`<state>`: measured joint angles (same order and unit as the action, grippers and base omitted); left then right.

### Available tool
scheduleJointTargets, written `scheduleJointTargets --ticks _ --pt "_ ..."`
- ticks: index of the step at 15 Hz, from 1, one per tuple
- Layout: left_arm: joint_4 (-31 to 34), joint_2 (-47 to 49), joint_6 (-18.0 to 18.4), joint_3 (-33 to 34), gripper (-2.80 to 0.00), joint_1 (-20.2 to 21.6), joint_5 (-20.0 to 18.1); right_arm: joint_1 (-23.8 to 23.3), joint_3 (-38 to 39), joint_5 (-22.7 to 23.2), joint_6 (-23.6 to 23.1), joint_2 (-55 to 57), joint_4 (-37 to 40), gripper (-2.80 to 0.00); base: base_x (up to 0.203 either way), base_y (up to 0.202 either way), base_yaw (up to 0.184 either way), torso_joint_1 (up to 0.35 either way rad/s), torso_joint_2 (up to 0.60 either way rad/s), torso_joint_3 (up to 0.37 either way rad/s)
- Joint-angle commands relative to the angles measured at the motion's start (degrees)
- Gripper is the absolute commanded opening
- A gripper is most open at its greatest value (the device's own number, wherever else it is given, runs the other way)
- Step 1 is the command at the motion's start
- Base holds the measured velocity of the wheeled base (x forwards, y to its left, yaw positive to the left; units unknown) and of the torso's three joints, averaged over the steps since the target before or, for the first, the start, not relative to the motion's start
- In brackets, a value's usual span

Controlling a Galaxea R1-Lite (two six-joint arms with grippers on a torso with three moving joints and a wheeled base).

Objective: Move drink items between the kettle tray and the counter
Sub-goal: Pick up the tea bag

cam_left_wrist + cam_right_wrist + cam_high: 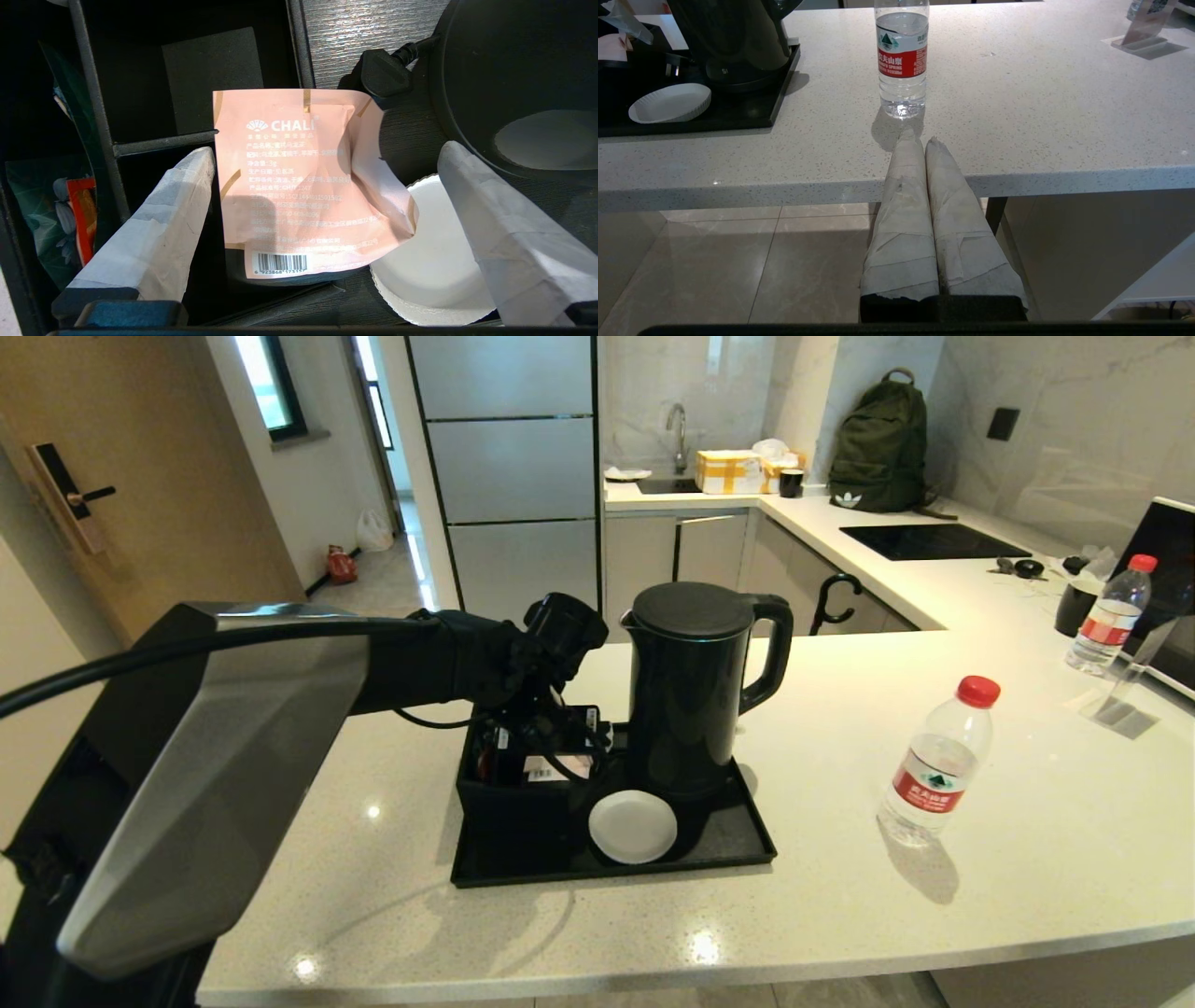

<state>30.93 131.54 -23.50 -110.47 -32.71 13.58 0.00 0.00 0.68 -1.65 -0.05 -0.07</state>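
Right gripper (920,140) is idling at the near edge of the off-white speckled stone counter (840,915), taped fingers pressed together, empty. Small clear plastic water bottle (936,763) is standing on the counter, right of the shallow black kettle tray (738,845). Left gripper (322,158) is hovering spread over the pale pink tea sachet (303,186), which is leaning in the black compartmented box (504,798) at the tray's left end

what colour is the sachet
Pale pink sachet with white print, clearest in the left wrist view.
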Motion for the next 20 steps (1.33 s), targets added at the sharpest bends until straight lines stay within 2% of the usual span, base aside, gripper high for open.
scheduleJointTargets --ticks 1,6,8,20 --pt "0.19 -0.05 -0.14 -0.01 0.0 0.01 0.13 0.0 0.09 0.02 -0.02 0.05 -0.01 -2.8 0.0 0.0 0.0 0.0 0.0 0.0" --pt "0.14 -0.07 -0.19 -0.01 0.0 0.04 0.18 0.0 0.09 0.02 -0.02 0.05 -0.01 -2.8 0.0 0.0 0.0 0.0 0.0 0.0" --pt "-1.92 0.22 -2.07 -0.01 0.0 0.63 4.69 0.0 0.09 0.02 0.06 0.05 -0.01 -2.8 0.0 0.0 0.0 0.0 0.0 0.0" --pt "-1.41 0.96 -0.6 0.17 0.0 -0.87 4.56 0.0 0.09 0.02 0.06 0.05 -0.01 -2.8 0.0 0.0 0.0 0.0 0.0 0.0"
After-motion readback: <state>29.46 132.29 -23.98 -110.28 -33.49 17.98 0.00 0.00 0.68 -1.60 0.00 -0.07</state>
